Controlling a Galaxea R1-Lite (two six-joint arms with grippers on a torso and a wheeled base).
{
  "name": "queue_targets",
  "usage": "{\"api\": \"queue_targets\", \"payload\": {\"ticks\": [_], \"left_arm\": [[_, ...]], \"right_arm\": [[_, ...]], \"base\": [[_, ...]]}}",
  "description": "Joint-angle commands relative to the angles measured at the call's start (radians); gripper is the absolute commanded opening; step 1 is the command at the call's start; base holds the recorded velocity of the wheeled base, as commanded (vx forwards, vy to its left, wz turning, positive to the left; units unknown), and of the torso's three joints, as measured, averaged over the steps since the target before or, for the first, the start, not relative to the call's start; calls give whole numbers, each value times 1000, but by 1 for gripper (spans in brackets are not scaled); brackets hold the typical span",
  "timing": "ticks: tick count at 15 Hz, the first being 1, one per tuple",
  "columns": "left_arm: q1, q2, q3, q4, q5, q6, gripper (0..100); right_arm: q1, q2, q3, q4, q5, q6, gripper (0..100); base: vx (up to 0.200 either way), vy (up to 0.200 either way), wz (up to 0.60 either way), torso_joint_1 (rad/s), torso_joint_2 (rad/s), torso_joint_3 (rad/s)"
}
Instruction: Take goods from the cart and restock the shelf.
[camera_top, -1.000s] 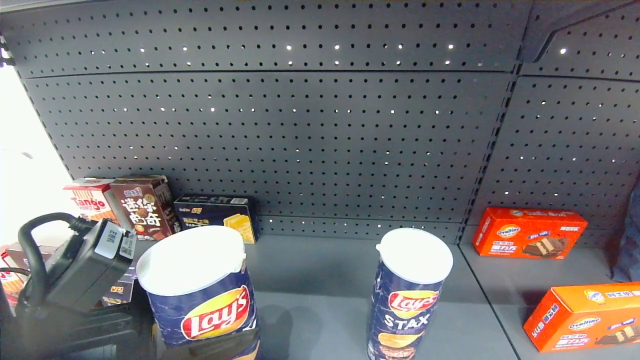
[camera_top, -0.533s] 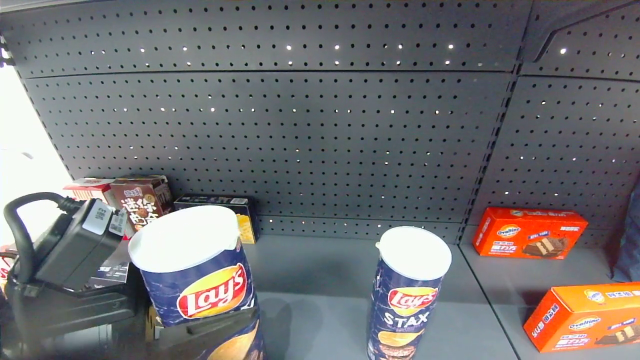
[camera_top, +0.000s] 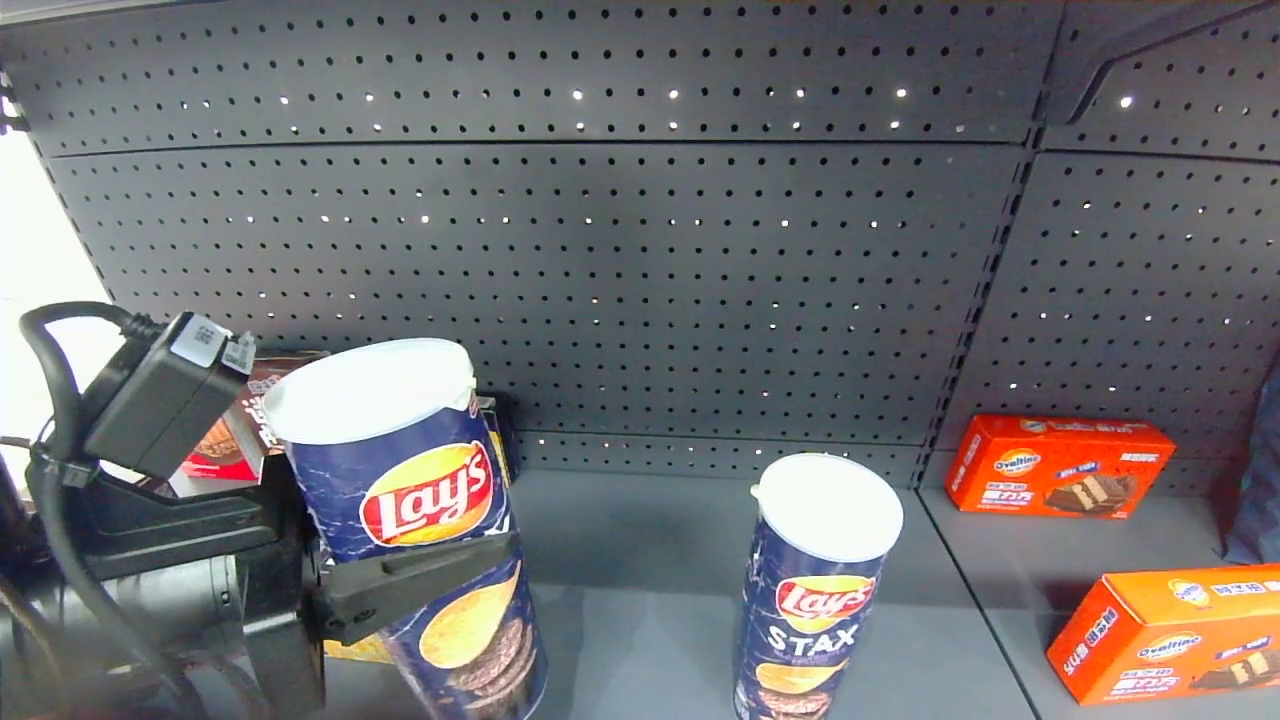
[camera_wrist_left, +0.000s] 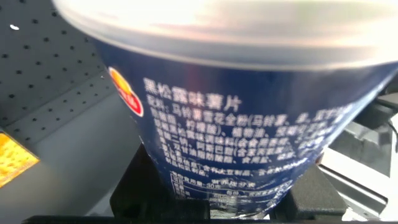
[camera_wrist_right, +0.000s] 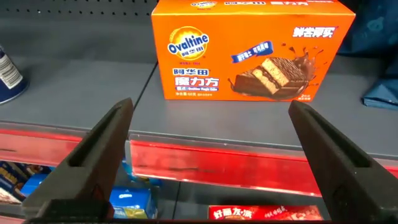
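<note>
The right gripper hangs nearest, just before the shelf's red front strip, its two dark fingers spread wide with nothing between them. Straight ahead of it an orange box stands on the shelf; I cannot tell which of the two orange ones it is. On the near left, the left gripper is clamped around the middle of a held chip can, one dark finger crossing the can's front. The can is dark blue with a white lid and leans slightly, its top toward the left. Its base is cut off at the picture's edge, so I cannot tell whether it touches the shelf. In the left wrist view the can's blue wall sits close under its pale lid. To its right, well apart, a standing chip can of the same kind stands upright on the shelf. Farther right lies the near orange box, and behind it, against the back, the far orange box. On the far left, a brown box and a dark box are partly hidden behind the held can. The perforated back panel closes off the rear.
</note>
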Motion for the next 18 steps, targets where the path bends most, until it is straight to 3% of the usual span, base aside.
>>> {"api": "queue_targets", "payload": {"ticks": [1, 7, 11, 18], "left_arm": [[7, -3, -1, -3, 4, 6, 0], [1, -30, 0, -3, 18, -2, 0], [1, 25, 2, -7, 14, 10, 0], [1, 317, -118, -161, -5, 23, 0]], "right_arm": [[1, 5, -1, 1, 0, 0, 100], [1, 5, 0, 1, 0, 0, 100], [1, 5, 0, 1, 0, 0, 100], [1, 5, 0, -1, 0, 0, 100]], "base": [[0, 0, 0, 0, 0, 0], [0, 0, 0, 0, 0, 0], [0, 0, 0, 0, 0, 0], [0, 0, 0, 0, 0, 0]]}}
